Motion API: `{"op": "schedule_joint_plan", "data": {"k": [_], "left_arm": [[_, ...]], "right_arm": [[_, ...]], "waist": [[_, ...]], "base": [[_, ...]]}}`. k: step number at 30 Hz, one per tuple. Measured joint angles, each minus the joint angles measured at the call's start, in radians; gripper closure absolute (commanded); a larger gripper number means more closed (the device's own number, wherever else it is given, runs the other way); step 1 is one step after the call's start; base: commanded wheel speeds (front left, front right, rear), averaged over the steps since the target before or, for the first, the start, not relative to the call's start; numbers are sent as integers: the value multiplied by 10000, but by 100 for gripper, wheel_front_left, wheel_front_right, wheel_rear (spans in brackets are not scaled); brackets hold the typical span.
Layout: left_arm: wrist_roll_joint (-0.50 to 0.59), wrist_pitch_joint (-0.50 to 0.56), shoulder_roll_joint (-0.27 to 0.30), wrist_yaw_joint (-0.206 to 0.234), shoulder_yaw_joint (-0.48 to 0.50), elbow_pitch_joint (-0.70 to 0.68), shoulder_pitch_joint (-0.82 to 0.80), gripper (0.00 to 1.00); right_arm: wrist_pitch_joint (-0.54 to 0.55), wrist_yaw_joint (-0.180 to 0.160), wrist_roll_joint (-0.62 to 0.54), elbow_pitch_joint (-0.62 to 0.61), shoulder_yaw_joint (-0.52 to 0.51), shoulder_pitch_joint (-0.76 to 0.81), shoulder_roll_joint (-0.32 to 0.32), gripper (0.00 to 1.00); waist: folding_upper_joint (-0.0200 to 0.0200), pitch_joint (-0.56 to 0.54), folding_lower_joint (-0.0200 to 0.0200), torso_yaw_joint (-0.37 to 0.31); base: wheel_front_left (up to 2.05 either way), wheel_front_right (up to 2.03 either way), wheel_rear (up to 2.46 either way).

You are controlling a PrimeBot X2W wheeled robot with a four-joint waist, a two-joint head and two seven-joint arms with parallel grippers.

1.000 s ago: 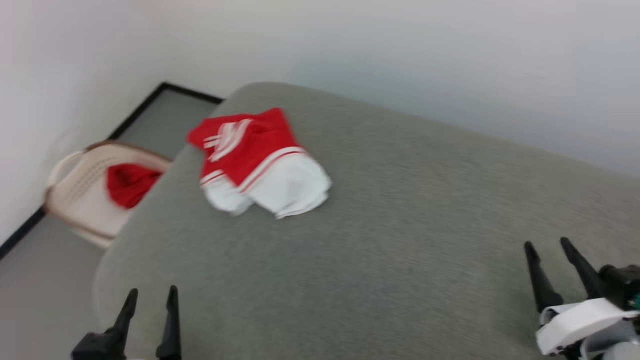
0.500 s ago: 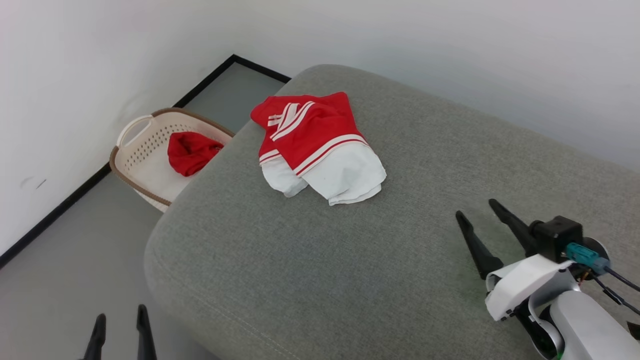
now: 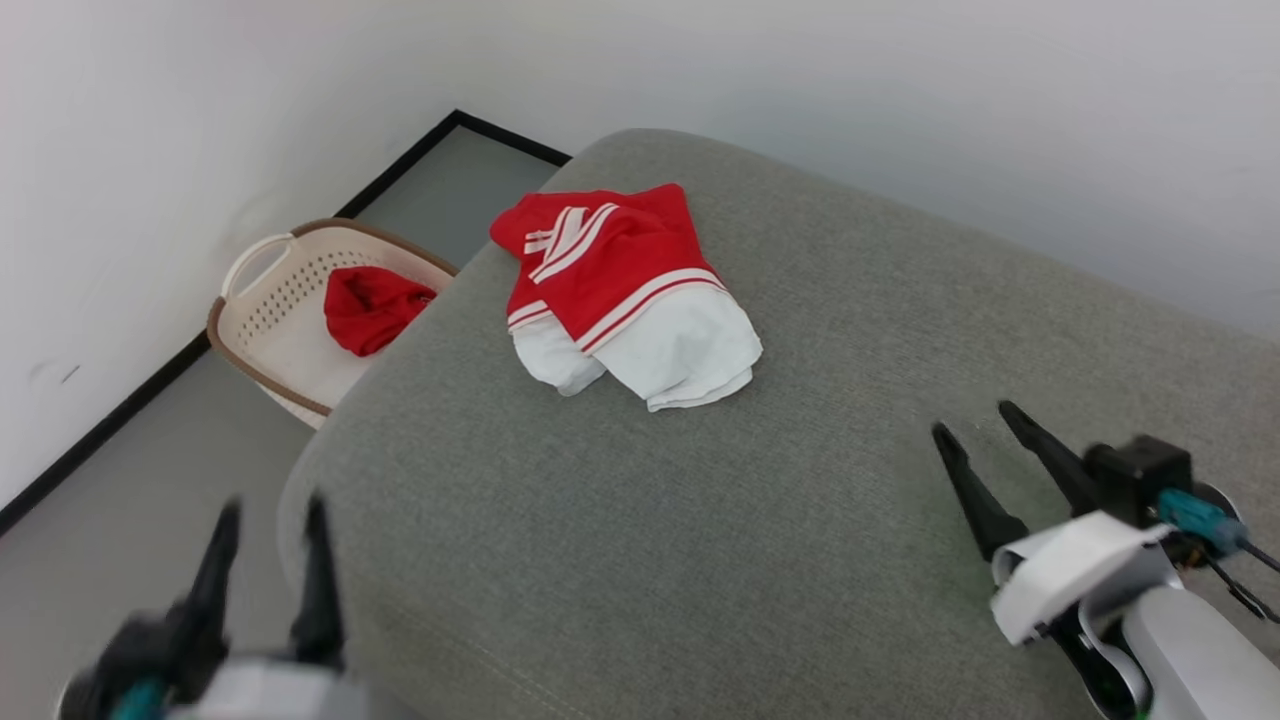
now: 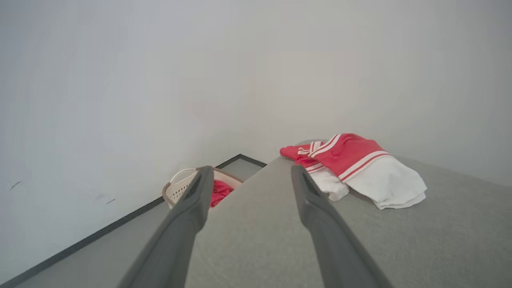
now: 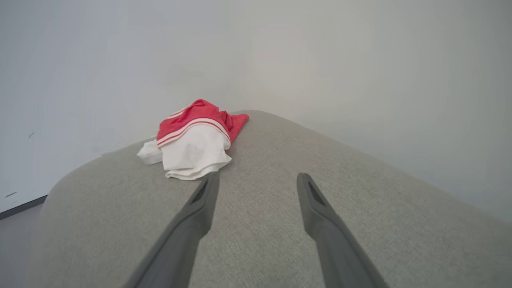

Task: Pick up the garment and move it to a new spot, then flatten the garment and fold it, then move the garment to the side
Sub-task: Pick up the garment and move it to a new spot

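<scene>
The garment point(image 3: 625, 295), red with white sleeves and striped trim, lies crumpled near the far left corner of the grey cushion point(image 3: 800, 500). It also shows in the left wrist view as a heap point(image 4: 356, 170) and in the right wrist view point(image 5: 194, 140). My left gripper point(image 3: 272, 508) hovers open at the cushion's near left edge, blurred, with nothing between its fingers. My right gripper point(image 3: 974, 418) stands open over the cushion's right side, well short of the garment. The left gripper point(image 4: 249, 171) and the right gripper point(image 5: 258, 179) each show spread fingers in their own wrist views.
A cream laundry basket point(image 3: 270, 300) holding a red cloth point(image 3: 370, 305) stands on the floor left of the cushion, against the white wall. The same basket point(image 4: 180, 188) appears past the left fingers. A black baseboard runs along the wall.
The head camera swung, shifting the whole view. My left gripper has risen from the bottom edge toward the cushion's near left edge. The right gripper has moved toward the garment. The garment lies still.
</scene>
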Motion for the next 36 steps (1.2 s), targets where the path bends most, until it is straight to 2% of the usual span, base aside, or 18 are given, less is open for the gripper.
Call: {"op": "schedule_joint_plan", "data": {"k": [4,10,12,14,18,21,26,31,36], "left_arm": [[128,161,522,-174,-809,629,-1640,0],[-577,265,1386,-230,-1005,1735,-4491,0],[-771,418,1755,-257,-1106,2472,-5502,0],[-1425,639,2002,-257,-1195,3373,-6485,0],[-1956,1043,2727,-268,-1831,5264,-8235,0],[-2545,1384,3010,-270,-2102,6690,-9328,0],[-3480,2604,3344,-272,-2838,8378,-10703,0],[-4548,4767,3499,-274,-3565,9555,-11421,0],[-5440,7033,3772,-272,-4117,10123,-11541,0]], "right_arm": [[0,0,-347,-343,-303,468,-119,0],[90,4,-685,-1122,105,-270,-161,0],[186,4,-719,-1354,238,-608,-173,0],[253,4,-756,-1517,349,-923,-155,0],[328,4,-756,-1730,658,-1569,-119,0],[324,4,-769,-1776,867,-1922,-61,0],[268,4,-798,-1808,1160,-2348,2,0],[240,4,-798,-1908,1304,-2485,23,0],[251,4,-798,-2159,1386,-2662,84,0]], "waist": [[0,91,0,-119],[0,342,0,-625],[0,521,1,-838],[0,755,0,-1061],[0,1368,1,-1589],[0,1877,1,-2059],[0,2637,1,-2815],[0,3246,0,-3458],[0,3667,0,-3985]], "base": [[0,0,0],[0,0,0],[0,0,0],[0,0,0],[0,0,0],[0,0,0],[0,0,0],[0,0,0],[0,0,0]]}}
